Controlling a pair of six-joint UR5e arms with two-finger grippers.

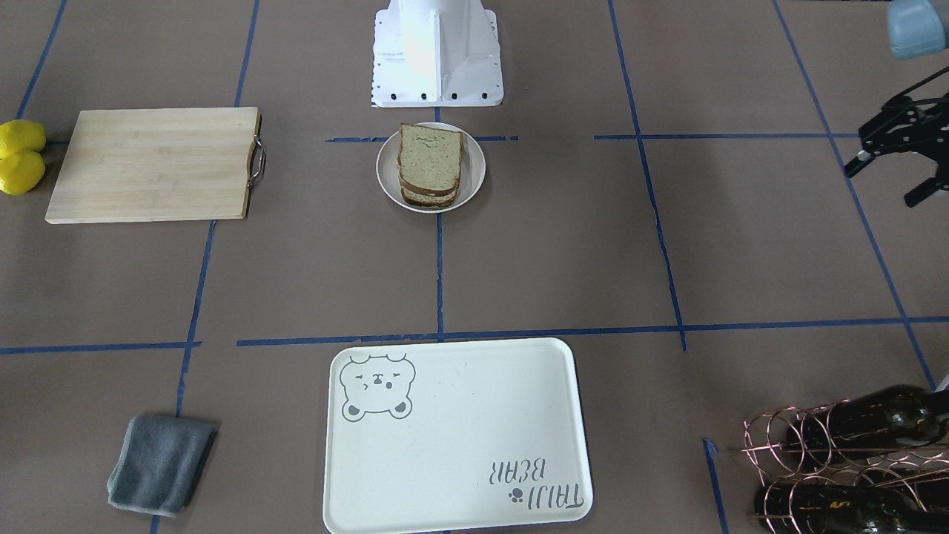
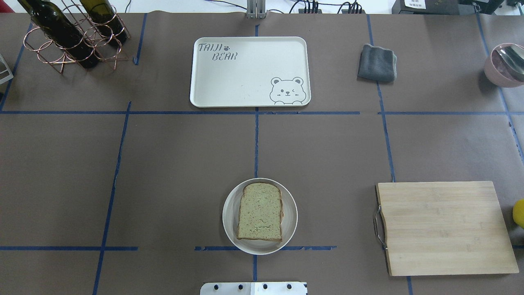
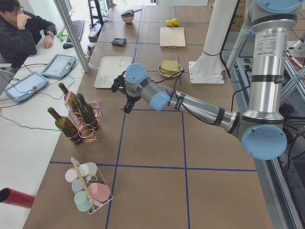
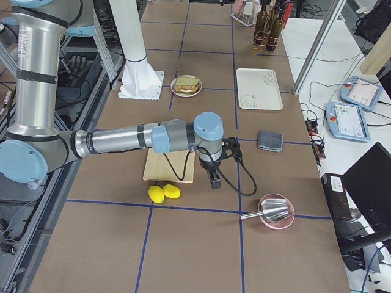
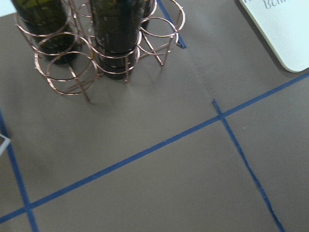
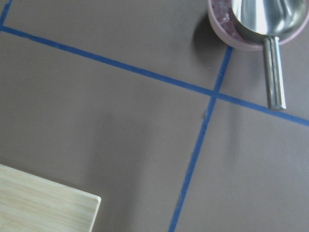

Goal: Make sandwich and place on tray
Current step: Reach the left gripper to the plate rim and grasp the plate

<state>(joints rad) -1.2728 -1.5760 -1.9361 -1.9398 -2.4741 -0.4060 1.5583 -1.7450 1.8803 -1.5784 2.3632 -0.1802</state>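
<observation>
Tray [image 1: 460, 415] lengthwise left-right, sandwich [image 1: 430, 159] beyond; left end effector [image 1: 886, 184] released, right end effector [image 4: 214, 179] released too.

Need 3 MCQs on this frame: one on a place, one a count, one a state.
1. Where is the sandwich?
A) on the tray
B) on the round white dish
C) on the cutting board

2. How many lemons lie beside the cutting board?
A) one
B) two
C) four

3. What state is the tray in?
A) bare
B) holding the sandwich
C) covered by the grey cloth

Answers:
1 B: the bread stack sits inside the dish's rim.
2 B: two yellow ones lie at the board's end.
3 A: only its printed bear and lettering show on it.
</observation>
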